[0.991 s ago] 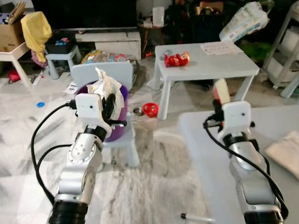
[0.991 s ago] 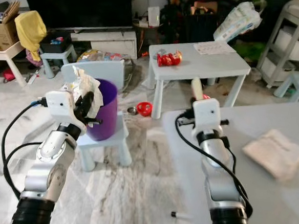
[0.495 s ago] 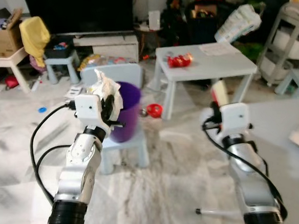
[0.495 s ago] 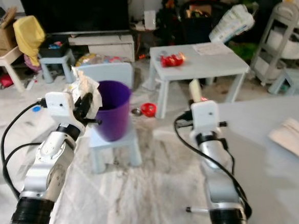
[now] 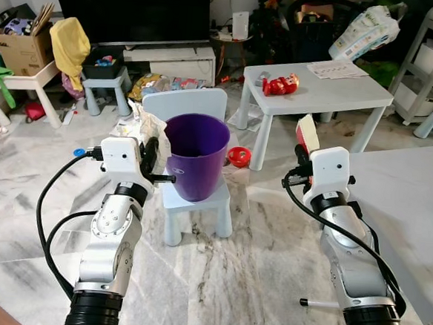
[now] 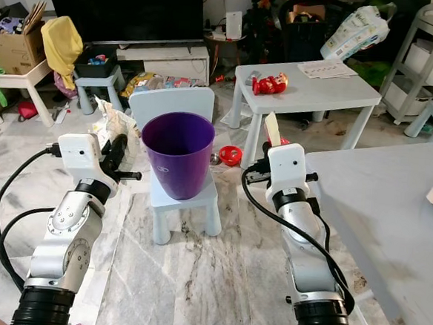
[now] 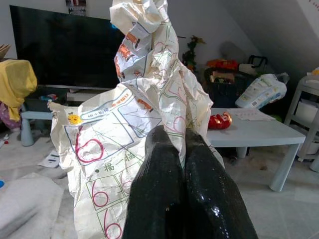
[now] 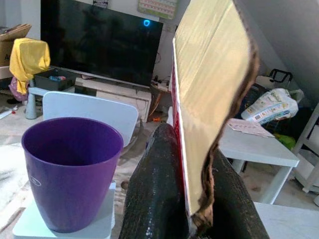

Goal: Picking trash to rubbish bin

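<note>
Having shifted left, I now face the purple bin (image 5: pixel 195 155) at centre frame, my left gripper (image 5: pixel 151 156) clamping crumpled paper (image 7: pixel 130 114) beside its rim, my right gripper (image 5: pixel 300 159) pinching a card (image 8: pixel 209 89), both ready to drop.

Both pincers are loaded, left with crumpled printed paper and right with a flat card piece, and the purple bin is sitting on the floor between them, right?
Not quite: the purple bin stands on the small chair, not the floor, as the right eye view shows. The rest holds: the left pincer grips the crumpled printed paper and the right pincer grips the flat card piece.
</note>
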Available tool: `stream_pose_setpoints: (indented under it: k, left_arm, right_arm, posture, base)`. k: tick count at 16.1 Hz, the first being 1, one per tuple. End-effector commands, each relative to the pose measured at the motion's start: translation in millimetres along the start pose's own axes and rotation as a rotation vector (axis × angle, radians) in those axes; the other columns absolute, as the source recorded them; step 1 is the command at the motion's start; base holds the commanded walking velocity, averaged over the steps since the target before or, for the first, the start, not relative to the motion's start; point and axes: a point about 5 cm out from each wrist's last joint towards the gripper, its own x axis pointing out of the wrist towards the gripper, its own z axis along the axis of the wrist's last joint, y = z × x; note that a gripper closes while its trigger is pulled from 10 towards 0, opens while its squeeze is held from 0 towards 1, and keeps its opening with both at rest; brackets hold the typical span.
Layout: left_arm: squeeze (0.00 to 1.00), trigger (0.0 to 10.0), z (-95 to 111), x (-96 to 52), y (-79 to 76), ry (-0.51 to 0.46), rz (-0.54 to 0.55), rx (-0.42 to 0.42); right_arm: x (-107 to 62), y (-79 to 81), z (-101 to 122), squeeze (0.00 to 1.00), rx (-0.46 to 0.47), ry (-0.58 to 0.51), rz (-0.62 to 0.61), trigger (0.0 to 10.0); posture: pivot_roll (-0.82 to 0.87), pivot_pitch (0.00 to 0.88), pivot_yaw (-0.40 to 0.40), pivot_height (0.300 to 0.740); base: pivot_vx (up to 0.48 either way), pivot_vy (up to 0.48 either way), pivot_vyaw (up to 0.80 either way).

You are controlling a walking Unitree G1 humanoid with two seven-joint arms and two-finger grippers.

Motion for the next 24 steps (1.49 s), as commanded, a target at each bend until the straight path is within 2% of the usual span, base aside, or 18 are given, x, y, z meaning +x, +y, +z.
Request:
stream_pose_setpoints:
  k: [1, 8, 10, 24]
  left_arm:
    - [0.0, 0.0, 2.7, 2.9, 0.4, -0.006, 0.009, 0.0]
    - [0.0, 0.0, 0.1, 3.7, -0.8, 0.011, 0.018, -0.042]
    - [0.0, 0.0, 0.2, 3.5, -2.1, 0.007, 0.004, -0.041]
    - [0.0, 0.0, -0.3, 5.0, -2.2, 0.011, -0.022, -0.047]
  right_arm:
    - [0.9, -2.5, 3.6, 0.0, -0.013, -0.011, -0.007, 10.0]
    - [0.9, -0.8, 5.5, 0.0, -0.012, -0.023, 0.002, 10.0]
    - [0.7, -1.3, 5.6, 0.0, -0.008, -0.023, -0.002, 10.0]
    - [3.0, 0.8, 6.2, 0.0, -0.009, -0.029, 0.002, 10.0]
  posture:
    - [-0.02, 0.0, 0.015, 0.74]
    - [-0.02, 0.0, 0.011, 0.74]
    - [-0.02, 0.0, 0.011, 0.74]
    - [-0.01, 0.0, 0.016, 0.74]
  base:
    - [0.0, 0.0, 0.0]
    - [0.0, 0.0, 0.72]
    - [0.122, 0.0, 0.0]
    - [0.458, 0.0, 0.0]
